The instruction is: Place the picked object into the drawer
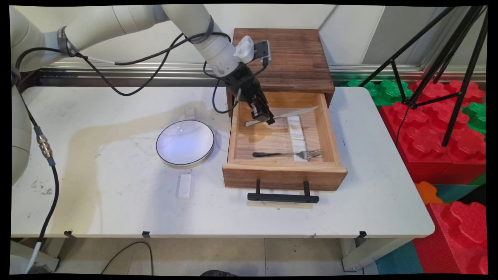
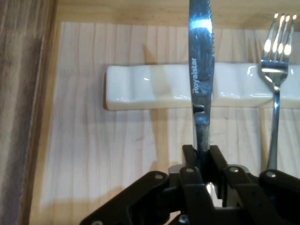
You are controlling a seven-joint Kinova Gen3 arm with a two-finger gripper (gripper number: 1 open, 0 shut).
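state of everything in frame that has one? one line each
gripper: shut on the knife
knife: gripped by its handle, blade over the white rest
fork: lying in drawer, tines on the rest
drawer: pulled open
plate: upright on table, empty

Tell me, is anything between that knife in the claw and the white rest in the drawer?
Nothing visible. The claw holds the knife by its handle, its blade over the white rest; the fork lies off to one side.

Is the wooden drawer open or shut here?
Open. The drawer is pulled out from its box, showing a fork and the knife the gripper clamps.
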